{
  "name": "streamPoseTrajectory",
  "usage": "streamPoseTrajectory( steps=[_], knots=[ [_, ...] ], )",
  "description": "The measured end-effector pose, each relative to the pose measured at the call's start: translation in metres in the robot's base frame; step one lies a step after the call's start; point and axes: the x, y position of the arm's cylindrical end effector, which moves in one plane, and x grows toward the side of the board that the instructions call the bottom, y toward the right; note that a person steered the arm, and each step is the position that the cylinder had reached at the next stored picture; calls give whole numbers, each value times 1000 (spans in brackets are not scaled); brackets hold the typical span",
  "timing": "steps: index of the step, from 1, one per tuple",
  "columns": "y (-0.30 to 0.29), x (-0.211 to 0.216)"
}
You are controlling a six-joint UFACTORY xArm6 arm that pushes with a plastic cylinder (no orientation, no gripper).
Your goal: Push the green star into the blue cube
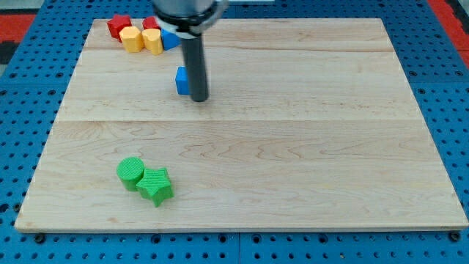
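Observation:
The green star lies near the view's bottom left, touching a green cylinder on its left. The blue cube sits in the upper middle-left of the wooden board. My tip stands just right of the blue cube, touching or nearly touching it, and far above the green star. The dark rod partly hides the cube's right side.
A cluster sits at the view's top left: a red block, two yellow blocks, another red block and a blue block. Blue pegboard surrounds the board.

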Motion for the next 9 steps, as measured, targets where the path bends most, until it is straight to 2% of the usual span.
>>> streamPoseTrajectory(
  steps=[2,3,4,5,6,7,8,9],
  knots=[
    [-107,-66],
    [-91,-68],
    [-19,8],
    [46,122],
    [47,220],
    [-5,209],
    [-86,160],
    [-96,164]
  ],
)
